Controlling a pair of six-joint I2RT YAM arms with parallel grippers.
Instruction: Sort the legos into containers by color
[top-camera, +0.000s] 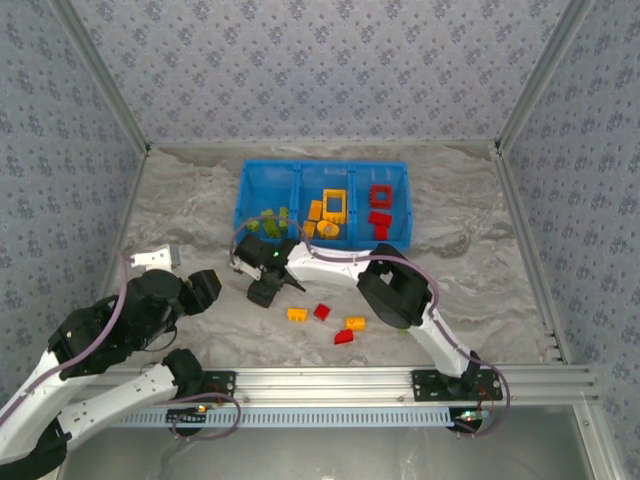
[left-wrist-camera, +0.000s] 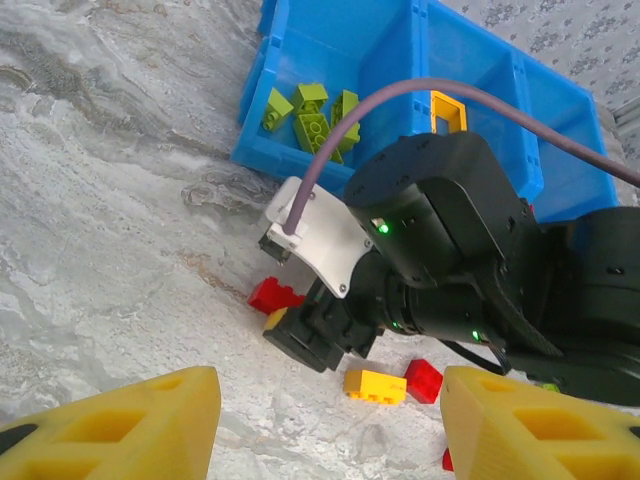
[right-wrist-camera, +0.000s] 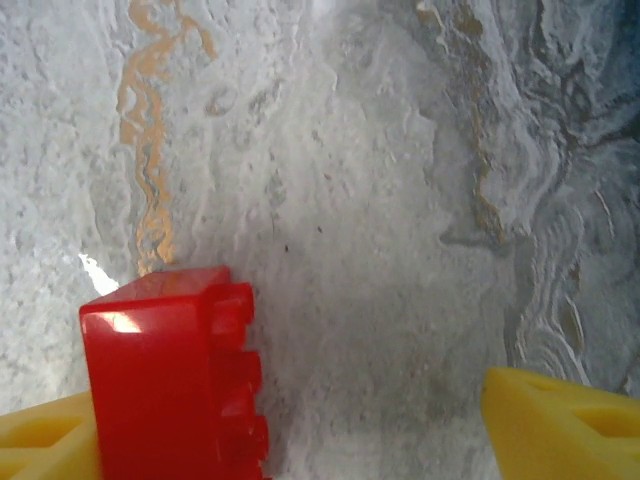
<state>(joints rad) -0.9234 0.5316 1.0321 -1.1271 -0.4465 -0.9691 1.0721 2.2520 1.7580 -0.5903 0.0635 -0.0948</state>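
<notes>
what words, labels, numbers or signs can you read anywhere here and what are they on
None: no text can be read.
The bin and bricks bear no lettering that can be made out.
The right arm has green lights, plain dots, and a blank white plate.
The wall carries a repeated motif, not letters.

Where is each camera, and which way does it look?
Top: above and behind, looking down at the blue bin; left arm and right arm show.
Left wrist: low, facing the right arm and bin; left tool shows.
Right wrist: pointing down at a red brick; right tool shows.
Shared: top and left wrist both see the bin.
</notes>
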